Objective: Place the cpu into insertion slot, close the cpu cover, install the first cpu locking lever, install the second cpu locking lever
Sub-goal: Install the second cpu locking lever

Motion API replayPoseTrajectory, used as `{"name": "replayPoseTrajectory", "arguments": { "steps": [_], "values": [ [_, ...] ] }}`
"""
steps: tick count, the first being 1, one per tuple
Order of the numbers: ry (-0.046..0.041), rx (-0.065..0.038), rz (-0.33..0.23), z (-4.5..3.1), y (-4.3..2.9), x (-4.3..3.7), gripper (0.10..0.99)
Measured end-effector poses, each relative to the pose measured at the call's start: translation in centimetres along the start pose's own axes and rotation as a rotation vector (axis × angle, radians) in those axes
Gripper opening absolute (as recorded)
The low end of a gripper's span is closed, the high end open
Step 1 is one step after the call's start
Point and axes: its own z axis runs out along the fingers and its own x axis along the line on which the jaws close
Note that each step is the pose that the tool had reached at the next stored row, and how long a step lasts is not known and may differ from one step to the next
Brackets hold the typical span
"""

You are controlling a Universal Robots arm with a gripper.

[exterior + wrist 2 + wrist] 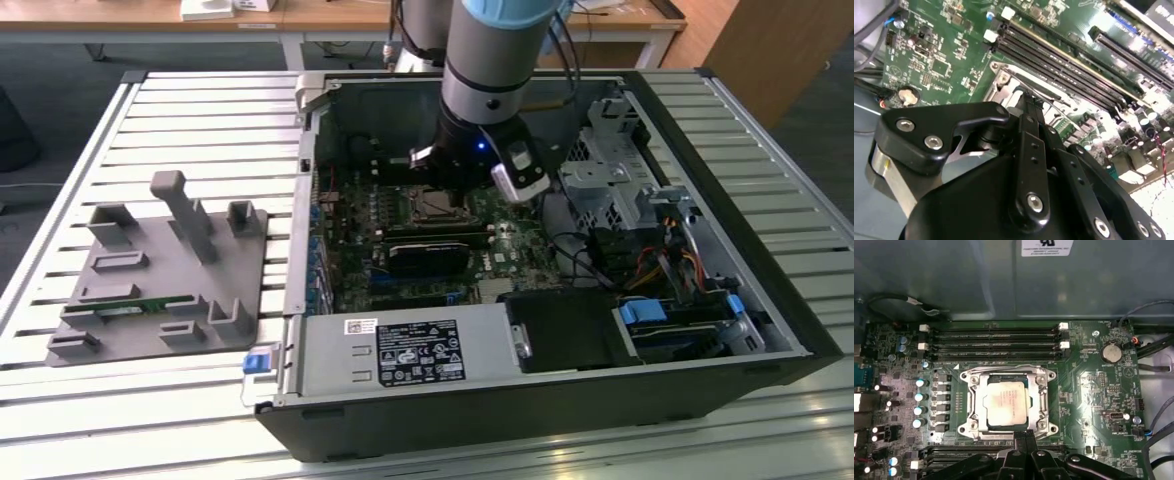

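I have the claw (pixel 1024 440) low over the mobo (pixel 1094 390), inside the open PC case (pixel 747 330). Fingers look together, tips narrow, nothing clamped. The cpu (pixel 1004 402) sits in the socket, flat, just ahead of the tips in the first wrist view. The cpu cover (pixel 1041 390) is down around it, framing the chip. Tips are at the socket's near edge, by the cover frame; contact w/ lever wire: cannot tell.

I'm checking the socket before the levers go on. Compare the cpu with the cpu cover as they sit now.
The cpu is a solid, dull silvery-grey square; the cpu cover is a thin frame with an open middle. The cpu lies inside that opening, while the cpu cover surrounds it, down flat. Both are metallic and level with the green motherboard. The pincer sits at the cover's edge.
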Motion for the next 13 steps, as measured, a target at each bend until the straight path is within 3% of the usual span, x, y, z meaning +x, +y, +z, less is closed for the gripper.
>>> {"name": "replayPoseTrajectory", "arguments": {
  "steps": [13],
  "values": [
    [-0.0001, 0.000, 0.000, -0.16, -1.13, 1.78, 0.106]
  ]
}}
